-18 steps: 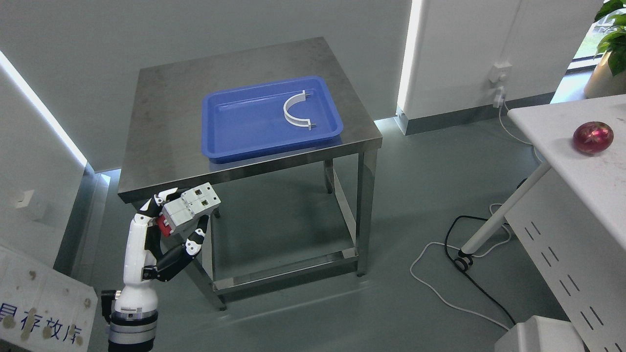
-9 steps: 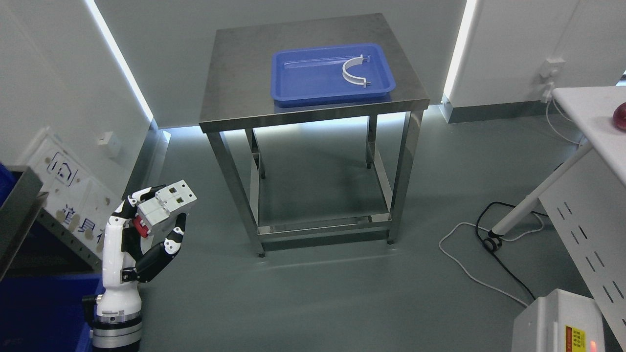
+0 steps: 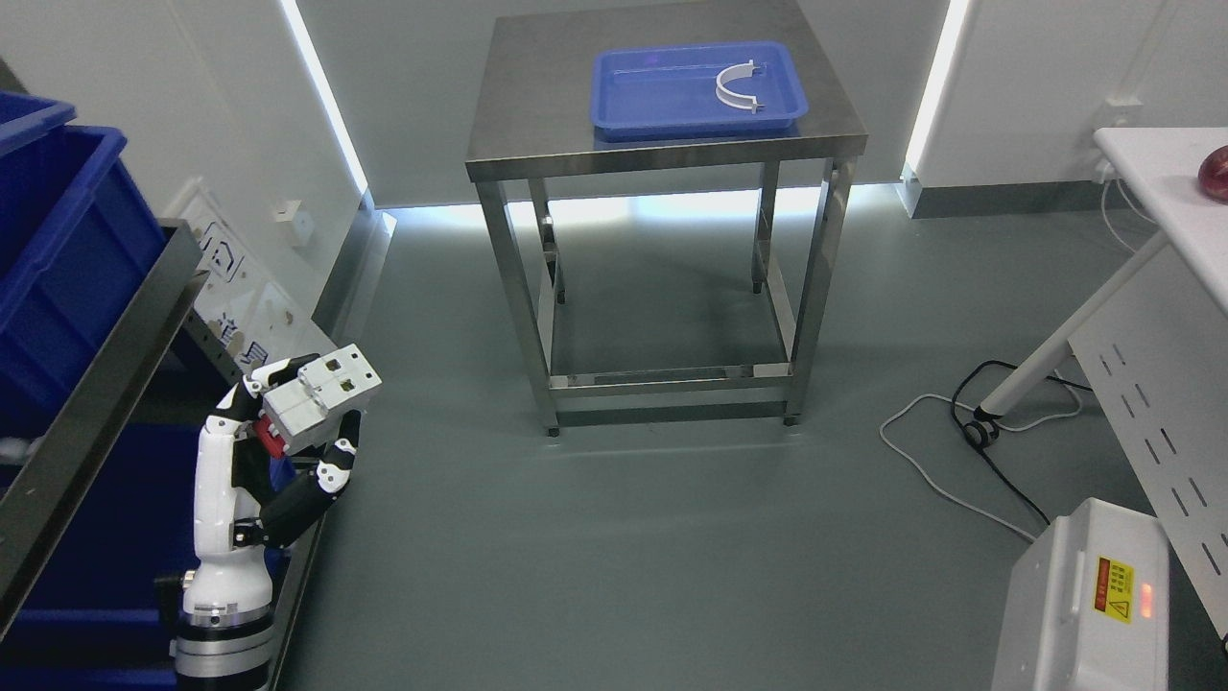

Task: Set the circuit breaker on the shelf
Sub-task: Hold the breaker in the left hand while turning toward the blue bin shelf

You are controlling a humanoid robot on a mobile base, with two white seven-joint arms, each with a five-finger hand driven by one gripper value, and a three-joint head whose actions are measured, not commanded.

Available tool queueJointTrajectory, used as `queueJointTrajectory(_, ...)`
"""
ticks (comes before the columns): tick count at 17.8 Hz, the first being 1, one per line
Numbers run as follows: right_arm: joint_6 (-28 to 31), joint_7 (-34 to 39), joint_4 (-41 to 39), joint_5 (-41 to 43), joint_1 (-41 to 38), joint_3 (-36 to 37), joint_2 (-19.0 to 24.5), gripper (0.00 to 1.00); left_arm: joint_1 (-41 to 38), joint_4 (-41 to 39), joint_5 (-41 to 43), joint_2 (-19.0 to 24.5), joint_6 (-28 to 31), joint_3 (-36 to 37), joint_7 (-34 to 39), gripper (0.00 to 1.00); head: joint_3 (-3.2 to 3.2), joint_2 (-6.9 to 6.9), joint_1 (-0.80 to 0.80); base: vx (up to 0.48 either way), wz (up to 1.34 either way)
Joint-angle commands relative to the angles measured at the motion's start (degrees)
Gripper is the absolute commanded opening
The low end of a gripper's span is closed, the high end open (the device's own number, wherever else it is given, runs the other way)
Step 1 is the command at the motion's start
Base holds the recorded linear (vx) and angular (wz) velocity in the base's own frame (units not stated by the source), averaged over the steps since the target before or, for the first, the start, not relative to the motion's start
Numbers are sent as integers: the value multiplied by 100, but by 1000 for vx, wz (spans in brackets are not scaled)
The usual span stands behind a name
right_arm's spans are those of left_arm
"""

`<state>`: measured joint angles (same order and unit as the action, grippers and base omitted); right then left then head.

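Note:
My left hand is raised at the lower left, its fingers shut on a white circuit breaker with a red part underneath. The hand holds it in the air beside a metal shelf at the left edge. A large blue bin stands on the shelf's upper level. My right arm is out of view.
A steel table stands at the back with a blue tray holding a white curved part. A white desk with a dark red ball is at right. Cables lie on the floor. A white box sits at lower right.
The whole view has swung left and pulled back: the table has receded and the shelf with its blue bin has come into view. My left hand keeps its hold on the breaker.

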<state>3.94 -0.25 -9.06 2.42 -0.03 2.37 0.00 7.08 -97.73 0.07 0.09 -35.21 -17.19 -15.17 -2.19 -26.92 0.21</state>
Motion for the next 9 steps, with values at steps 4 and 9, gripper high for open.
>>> queueJointTrajectory(4,-122,7,1,-4,-85,0,-100,100,47,-27,98,91,-92,128,-109,13,0,0,0,-320,615)
queueJointTrajectory(9,-122,7,1,-4,-85,0,-100,100,880,-35,107,91,14,1434,-127,13,0,0,0,-248,1647)
